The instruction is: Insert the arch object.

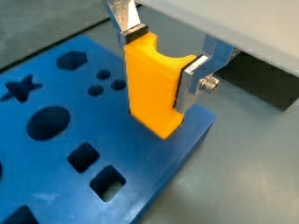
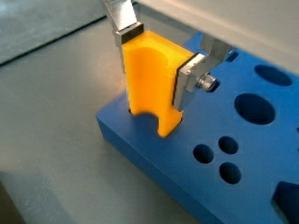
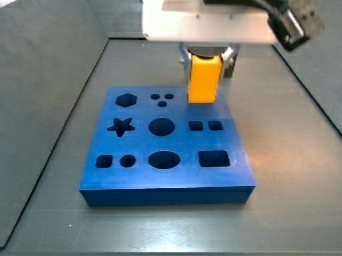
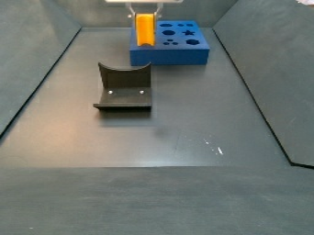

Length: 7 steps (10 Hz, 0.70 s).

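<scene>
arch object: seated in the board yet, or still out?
Partly in. The gripper holds the arch object upright over the blue board near its edge; in both wrist views its lower end is hidden, down in its cutout.

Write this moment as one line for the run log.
gripper: shut on arch object | arch object: upright, at edge of blue board, partly inserted | fixture: apart on floor
</scene>
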Tool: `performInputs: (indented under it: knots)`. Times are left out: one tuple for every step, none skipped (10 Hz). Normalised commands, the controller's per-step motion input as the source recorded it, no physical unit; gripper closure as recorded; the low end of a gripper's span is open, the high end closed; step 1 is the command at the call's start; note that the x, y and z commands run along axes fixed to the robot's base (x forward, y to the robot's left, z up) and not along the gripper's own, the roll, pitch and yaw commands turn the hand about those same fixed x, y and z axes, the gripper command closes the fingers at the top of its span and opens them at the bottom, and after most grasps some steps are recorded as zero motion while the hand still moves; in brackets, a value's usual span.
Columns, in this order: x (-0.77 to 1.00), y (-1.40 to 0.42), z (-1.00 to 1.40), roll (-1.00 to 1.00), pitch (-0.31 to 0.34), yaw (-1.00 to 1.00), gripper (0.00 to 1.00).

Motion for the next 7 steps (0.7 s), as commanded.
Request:
performInputs:
  knots:
    - [0.39, -0.03, -0.52, 0.11, 0.0, -0.01, 1.0]
    - [0.33, -0.05, -0.49, 0.1, 0.0, -0.01, 1.0]
    - [0.22, -0.05, -0.45, 0.07, 0.0, -0.03, 1.0]
    - [0.09, -0.02, -0.43, 0.05, -0.02, -0.01, 1.0]
    - [0.0, 0.0, -0.12, 0.0, -0.011, -0.08, 1.0]
    - [0.0, 0.0, 0.0, -0.03, -0.043, 0.0, 1.0]
    - [0.0, 0.0, 0.0, 0.02, -0.01, 0.0, 1.0]
